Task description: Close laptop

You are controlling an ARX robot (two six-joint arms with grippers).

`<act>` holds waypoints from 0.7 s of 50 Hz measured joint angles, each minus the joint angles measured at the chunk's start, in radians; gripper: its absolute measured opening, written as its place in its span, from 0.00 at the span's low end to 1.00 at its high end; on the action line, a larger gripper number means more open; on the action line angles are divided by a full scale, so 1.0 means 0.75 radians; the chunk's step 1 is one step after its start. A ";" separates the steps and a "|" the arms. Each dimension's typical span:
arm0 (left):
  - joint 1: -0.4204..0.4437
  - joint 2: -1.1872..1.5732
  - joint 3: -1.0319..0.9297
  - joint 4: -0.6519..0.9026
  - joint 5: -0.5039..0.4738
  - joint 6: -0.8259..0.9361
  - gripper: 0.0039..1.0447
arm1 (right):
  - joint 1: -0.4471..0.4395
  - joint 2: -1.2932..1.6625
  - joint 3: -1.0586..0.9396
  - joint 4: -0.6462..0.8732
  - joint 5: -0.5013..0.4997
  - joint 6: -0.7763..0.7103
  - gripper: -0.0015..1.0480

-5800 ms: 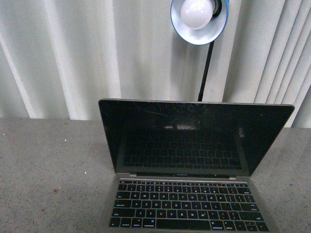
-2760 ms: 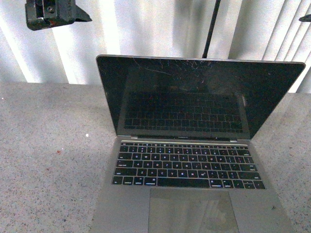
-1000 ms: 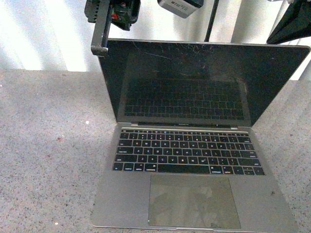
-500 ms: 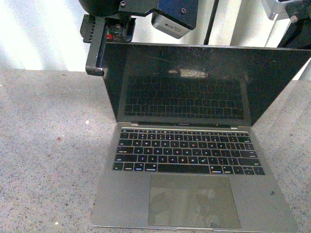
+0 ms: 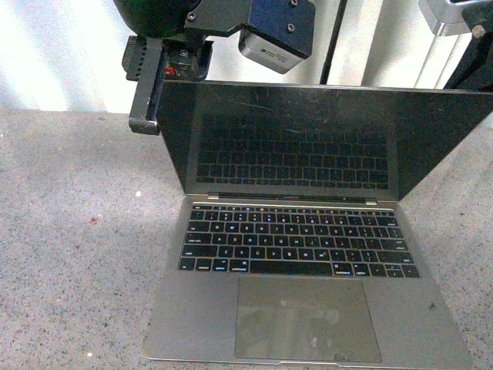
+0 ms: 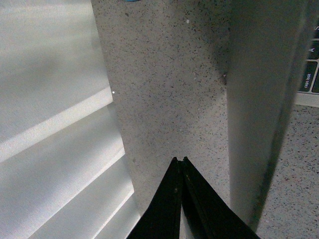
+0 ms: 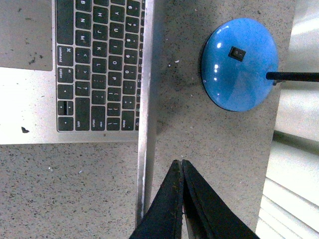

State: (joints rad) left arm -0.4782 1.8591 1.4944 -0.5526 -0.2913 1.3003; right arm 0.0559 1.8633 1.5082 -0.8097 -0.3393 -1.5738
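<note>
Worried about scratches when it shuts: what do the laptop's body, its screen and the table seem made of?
Laptop body: matte silver-grey, likely metal. Screen: glossy black, probably glass; it mirrors the keys and shows scratches. Table: speckled grey, stone-like, matte.

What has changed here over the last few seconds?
Both arms came down behind the laptop. Its screen has tipped forward toward the keyboard, so its top edge now sits lower. The left pincer and right pincer are shut, gripping nothing. Over the last second, the laptop's lower half stayed where it was on the table.
</note>
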 joint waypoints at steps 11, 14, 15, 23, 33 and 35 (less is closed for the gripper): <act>-0.014 -0.035 -0.050 -0.024 0.017 -0.016 0.03 | 0.018 -0.037 -0.061 -0.016 -0.004 0.048 0.03; -0.028 -0.045 -0.068 -0.025 0.035 -0.028 0.03 | 0.021 -0.042 -0.080 -0.017 -0.002 0.058 0.03; -0.035 -0.049 -0.074 -0.026 0.042 -0.032 0.03 | 0.022 -0.043 -0.085 -0.016 -0.003 0.062 0.03; -0.069 -0.084 -0.122 -0.028 0.053 -0.040 0.03 | 0.026 -0.065 -0.128 -0.019 -0.010 0.095 0.03; -0.075 -0.099 -0.187 0.002 0.052 -0.041 0.03 | 0.024 -0.089 -0.188 -0.019 -0.014 0.112 0.03; -0.075 -0.099 -0.199 0.007 0.052 -0.042 0.03 | 0.024 -0.090 -0.198 -0.020 -0.015 0.113 0.03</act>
State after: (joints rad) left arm -0.5343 1.7851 1.3453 -0.5472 -0.2520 1.2686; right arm 0.0738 1.7962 1.3594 -0.8249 -0.3504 -1.4891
